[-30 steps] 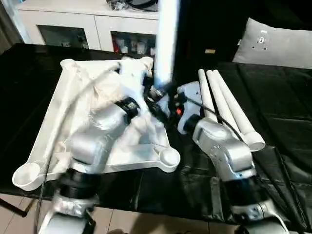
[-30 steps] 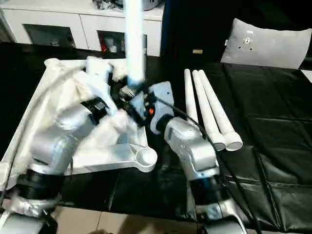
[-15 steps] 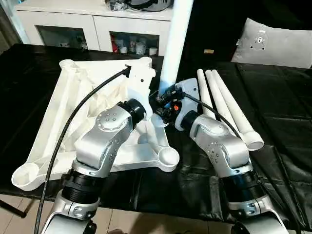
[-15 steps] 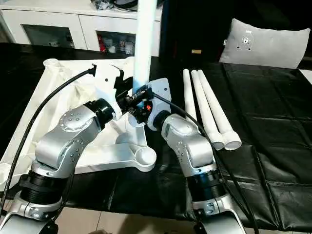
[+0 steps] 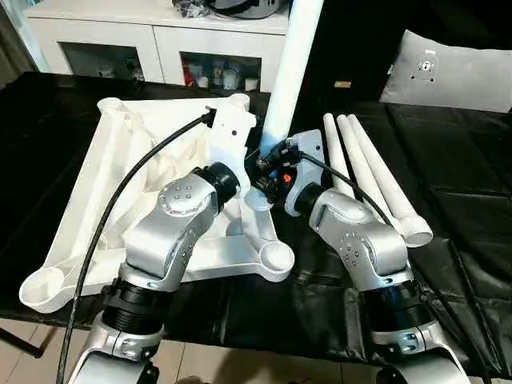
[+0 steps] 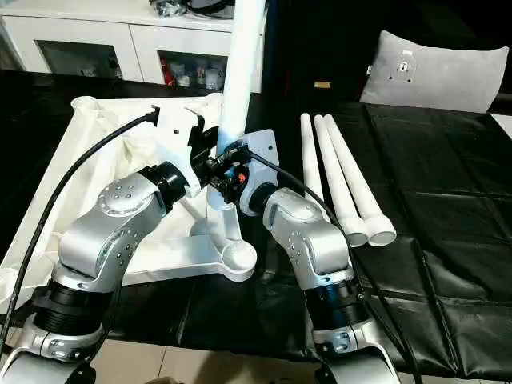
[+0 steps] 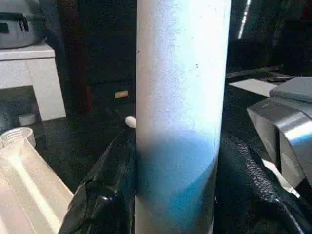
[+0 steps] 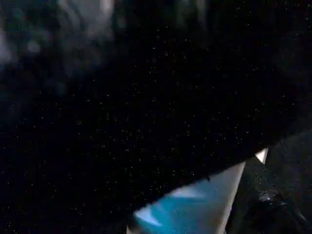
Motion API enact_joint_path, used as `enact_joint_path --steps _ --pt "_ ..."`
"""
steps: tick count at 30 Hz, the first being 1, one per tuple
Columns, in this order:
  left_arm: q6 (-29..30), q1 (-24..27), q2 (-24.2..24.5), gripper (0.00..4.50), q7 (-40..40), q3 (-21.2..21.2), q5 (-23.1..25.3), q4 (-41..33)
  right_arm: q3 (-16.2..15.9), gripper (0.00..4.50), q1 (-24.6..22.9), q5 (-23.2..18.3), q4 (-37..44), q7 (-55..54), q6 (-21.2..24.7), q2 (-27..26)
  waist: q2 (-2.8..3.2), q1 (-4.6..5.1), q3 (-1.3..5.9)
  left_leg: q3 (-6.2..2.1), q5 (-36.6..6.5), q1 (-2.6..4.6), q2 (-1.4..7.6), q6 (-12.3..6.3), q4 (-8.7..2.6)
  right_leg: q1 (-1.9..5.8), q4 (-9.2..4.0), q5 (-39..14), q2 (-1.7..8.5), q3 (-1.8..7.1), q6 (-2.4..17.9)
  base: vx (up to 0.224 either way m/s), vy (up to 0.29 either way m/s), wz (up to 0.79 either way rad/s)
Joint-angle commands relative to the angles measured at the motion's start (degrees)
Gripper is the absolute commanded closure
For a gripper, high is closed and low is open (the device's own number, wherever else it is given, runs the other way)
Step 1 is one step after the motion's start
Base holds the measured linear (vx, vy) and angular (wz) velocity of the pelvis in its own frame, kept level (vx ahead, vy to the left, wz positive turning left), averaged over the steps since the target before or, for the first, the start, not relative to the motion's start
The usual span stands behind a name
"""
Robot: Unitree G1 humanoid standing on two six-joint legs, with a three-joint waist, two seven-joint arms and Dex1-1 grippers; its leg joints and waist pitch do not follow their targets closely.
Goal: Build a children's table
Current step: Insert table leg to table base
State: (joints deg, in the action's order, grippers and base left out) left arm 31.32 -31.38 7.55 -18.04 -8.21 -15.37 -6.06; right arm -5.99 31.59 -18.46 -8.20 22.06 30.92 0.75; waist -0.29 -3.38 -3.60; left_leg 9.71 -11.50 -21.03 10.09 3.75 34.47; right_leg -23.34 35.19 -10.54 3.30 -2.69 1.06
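Our bench, draped in black, carries the white table top upside down on its left half, ribbed underside up. An upright leg is held in the air over the top's right edge. Three more legs lie side by side on the bench, just right of centre. Our left hand grips the upright leg low down, a black finger on either side. Our right hand is at the same leg's base; we cannot tell its grip.
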Motion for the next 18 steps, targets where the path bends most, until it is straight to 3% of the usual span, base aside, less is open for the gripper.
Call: enact_joint_path --steps 1,7,14,18 --pt "0.7 -0.2 -0.1 1.87 -0.4 1.8 -2.1 -1.6 1.8 2.55 1.0 -1.3 -1.0 0.8 0.2 0.3 -0.23 -0.18 4.34 -0.51 -2.5 0.07 2.16 -0.69 -3.44 3.69 -3.21 -4.8 3.99 2.64 10.2 0.0 0.0 0.0" --pt "1.9 -0.6 -0.5 1.87 -2.3 3.8 -5.2 -2.4 2.2 2.55 1.0 -2.1 -0.8 3.7 0.4 2.0 -0.28 -0.23 4.35 -0.45 -2.8 0.12 2.17 -0.96 -3.36 3.72 -3.25 -5.1 4.01 2.64 10.6 0.0 0.0 0.0" --pt "5.4 -1.5 -2.0 1.87 -6.4 7.7 -14.1 -4.5 2.2 2.56 0.5 -4.1 0.2 9.5 2.5 5.4 -0.47 -0.44 4.36 -0.41 -2.5 0.04 2.07 -1.76 -3.24 3.88 -3.25 -5.4 4.0 2.58 11.0 0.0 0.0 0.0" --pt "6.7 -1.5 0.0 1.87 -7.3 6.5 -12.9 -4.5 1.4 2.57 0.1 -5.1 0.8 12.7 2.3 6.8 -0.46 -0.48 4.38 -0.47 -2.4 0.08 2.2 -2.31 -3.24 3.78 -3.28 -5.6 3.99 2.54 10.9 0.0 0.0 0.0"
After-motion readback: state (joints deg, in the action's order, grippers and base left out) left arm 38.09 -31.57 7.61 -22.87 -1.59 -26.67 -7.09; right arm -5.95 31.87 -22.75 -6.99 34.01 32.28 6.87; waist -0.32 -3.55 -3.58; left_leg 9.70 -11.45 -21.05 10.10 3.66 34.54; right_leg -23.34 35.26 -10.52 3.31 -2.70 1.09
